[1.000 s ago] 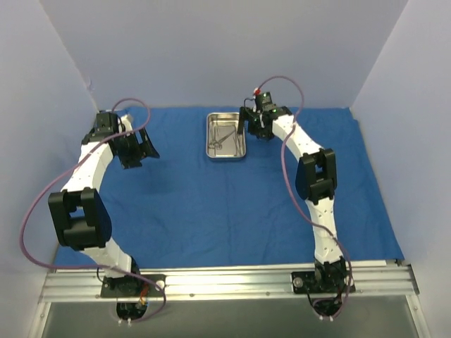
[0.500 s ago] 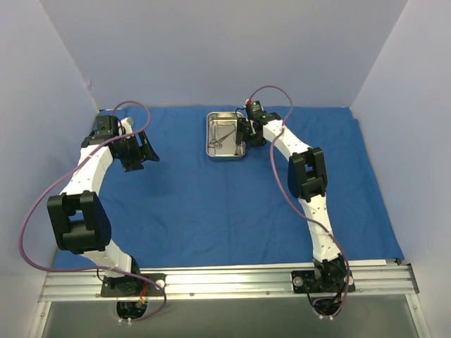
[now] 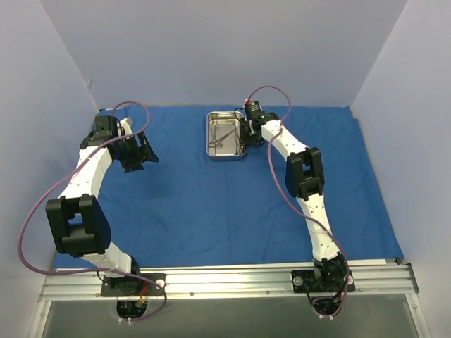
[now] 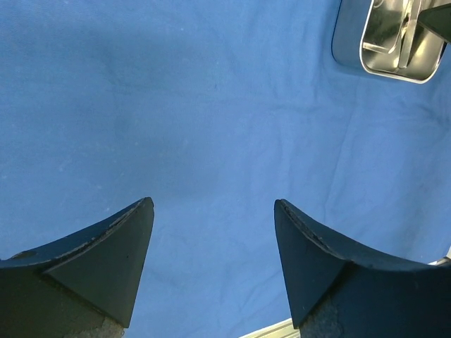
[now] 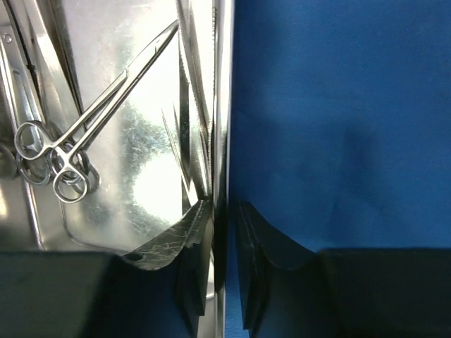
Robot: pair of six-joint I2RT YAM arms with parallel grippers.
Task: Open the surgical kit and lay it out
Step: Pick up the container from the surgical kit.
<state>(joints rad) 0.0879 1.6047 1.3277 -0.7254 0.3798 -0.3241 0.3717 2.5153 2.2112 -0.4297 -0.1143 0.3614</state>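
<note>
The royal-blue cloth wrap (image 3: 211,204) lies spread flat over the table. At its far middle stands the small steel tray (image 3: 225,156) with thin silver scissor-handled instruments (image 3: 220,137) inside. My right gripper (image 3: 246,132) is at the tray's right wall. In the right wrist view its jaws (image 5: 224,204) pinch the tray's thin rim (image 5: 221,105), one finger inside and one outside over the cloth (image 5: 338,105). Ringed instruments (image 5: 99,120) lie in the tray to the left. My left gripper (image 3: 139,151) hovers open over bare cloth (image 4: 211,105) at the left, its fingers (image 4: 213,204) holding nothing.
Pale walls close the table in at the back and both sides. A metal rail (image 3: 225,278) with both arm bases runs along the near edge. The tray's corner (image 4: 350,60) shows at the top right of the left wrist view.
My right gripper moved down at the tray's right wall and its jaws narrowed from wide open onto the rim. The left arm barely shifted.
</note>
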